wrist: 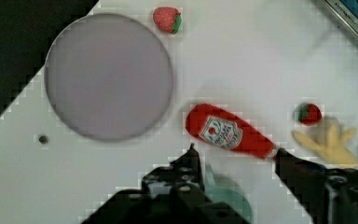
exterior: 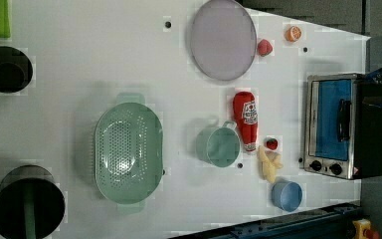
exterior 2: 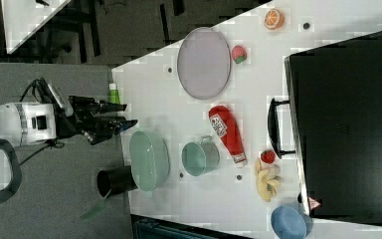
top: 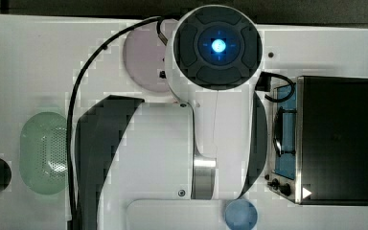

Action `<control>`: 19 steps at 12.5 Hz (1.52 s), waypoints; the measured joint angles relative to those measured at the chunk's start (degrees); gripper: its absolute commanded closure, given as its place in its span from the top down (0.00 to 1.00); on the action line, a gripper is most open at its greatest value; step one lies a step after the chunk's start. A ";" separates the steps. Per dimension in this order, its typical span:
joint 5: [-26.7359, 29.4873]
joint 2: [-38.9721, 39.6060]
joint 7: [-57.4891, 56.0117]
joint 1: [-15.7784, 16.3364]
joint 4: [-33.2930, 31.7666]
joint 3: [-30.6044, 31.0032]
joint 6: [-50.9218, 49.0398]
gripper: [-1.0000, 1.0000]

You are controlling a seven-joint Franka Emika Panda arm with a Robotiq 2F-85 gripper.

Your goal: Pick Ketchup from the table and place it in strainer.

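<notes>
In the top view, the white arm covers the middle of the table (top: 28, 57). The pale green strainer (top: 43, 152) lies at the top view's left, the lilac plate (top: 141, 60) peeks out beside the arm's blue-lit joint, and the toaster oven (top: 333, 139) stands at the top view's right. A blue cup (top: 240, 215) sits at the bottom edge.

In the left view, the ketchup (exterior: 245, 120) lies on its side on the table, just beside the round green cup (exterior: 219, 145) and well apart from the empty strainer (exterior: 128, 153). A strawberry (exterior: 272, 144) and a peeled banana (exterior: 268, 164) lie near its cap end; an orange slice (exterior: 293, 33) rests near the far corner.

In the right view, the gripper (exterior 2: 122, 116) hangs high over the middle of the table, with its fingers spread and nothing between them. The ketchup (exterior 2: 227, 133) lies between the green cup (exterior 2: 200, 158) and the oven's handle.

In the wrist view, the two dark fingers (wrist: 191, 163) stand apart with the ketchup (wrist: 228, 133) lying beyond them on the table, untouched, beside the lilac plate (wrist: 109, 77).
</notes>
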 measured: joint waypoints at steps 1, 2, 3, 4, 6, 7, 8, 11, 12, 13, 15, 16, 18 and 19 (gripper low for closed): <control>0.64 -0.88 0.00 -1.50 -0.22 1.26 -5.19 0.79; 0.95 -2.36 0.00 -2.68 -0.73 2.13 -9.28 0.90; 1.46 -3.85 0.00 -3.46 -1.01 2.34 -10.90 1.00; 1.36 -5.00 0.00 -4.08 -0.95 2.47 -10.89 1.00; 1.32 -5.86 -0.31 -4.71 -0.34 2.50 -9.51 1.00; 1.46 -5.90 -1.99 -5.06 -0.56 2.65 -7.88 1.00; 1.50 -5.75 -5.12 -5.31 -1.23 2.89 -6.75 1.00; 1.74 -3.96 -17.50 -4.84 -4.87 3.00 -1.35 1.00; 1.91 -2.76 -23.25 -4.85 -6.38 3.09 1.15 1.00; 1.66 -1.67 -29.28 -4.86 -8.39 3.28 4.04 1.00; 1.38 1.03 -41.07 -4.87 -12.03 3.61 9.12 1.00; 1.68 2.47 -46.98 -4.98 -13.76 3.91 12.77 1.00; 1.66 4.31 -55.48 -4.86 -18.35 4.11 21.11 1.00; 1.64 4.92 -57.83 -4.82 -20.93 4.12 24.47 1.00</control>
